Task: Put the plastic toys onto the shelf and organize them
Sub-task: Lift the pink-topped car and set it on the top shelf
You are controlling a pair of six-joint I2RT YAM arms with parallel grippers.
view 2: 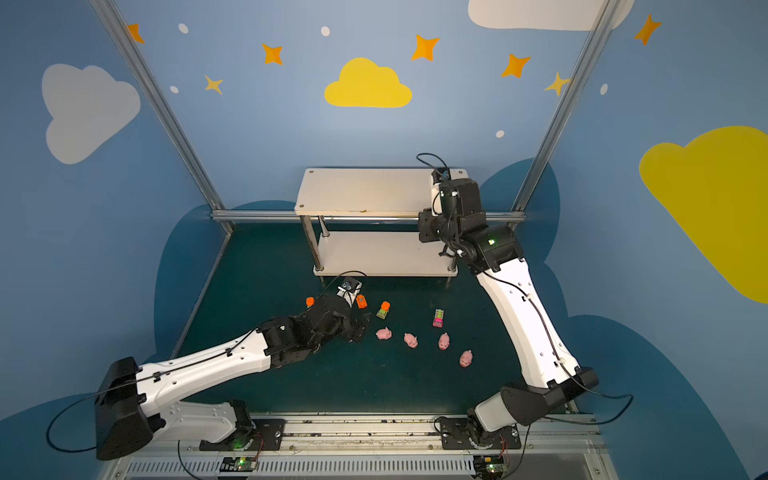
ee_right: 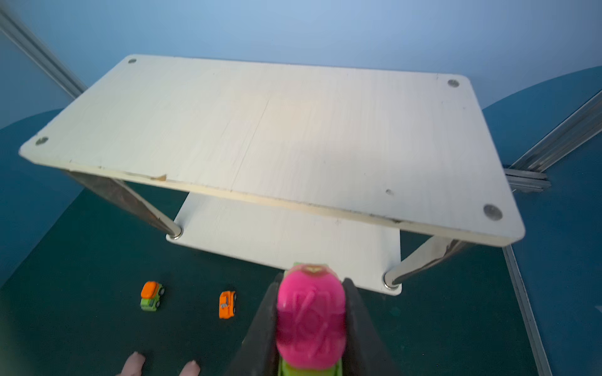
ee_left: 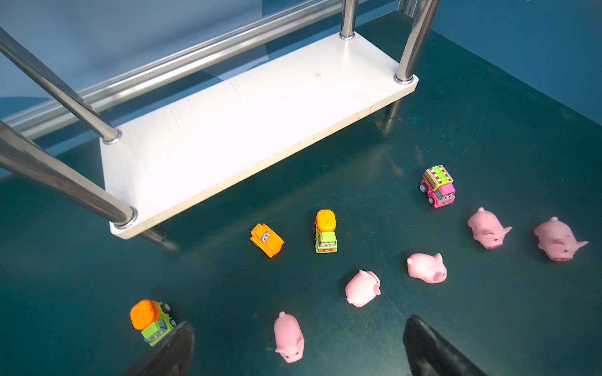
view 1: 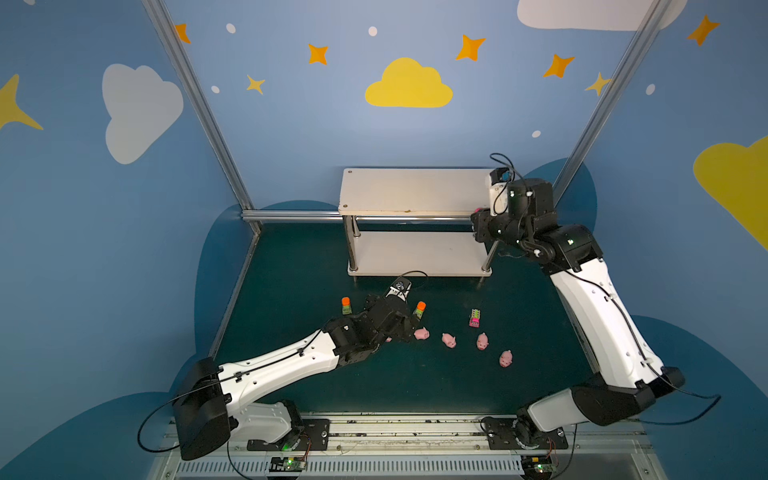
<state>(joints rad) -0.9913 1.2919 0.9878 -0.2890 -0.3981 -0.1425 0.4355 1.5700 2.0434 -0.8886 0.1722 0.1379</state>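
Pink-topped toy car (ee_right: 311,320) sits clamped inside the right pincer (ee_right: 311,288).

You have no readable text, number or brand in any view. The raised pattern on the pink-topped toy vehicle (ee_right: 311,320) clamped in the right gripper (ee_right: 311,286) is blurred. The small grey mark on the orange car (ee_left: 266,240), ahead of the left gripper (ee_left: 299,322), is too small to read.
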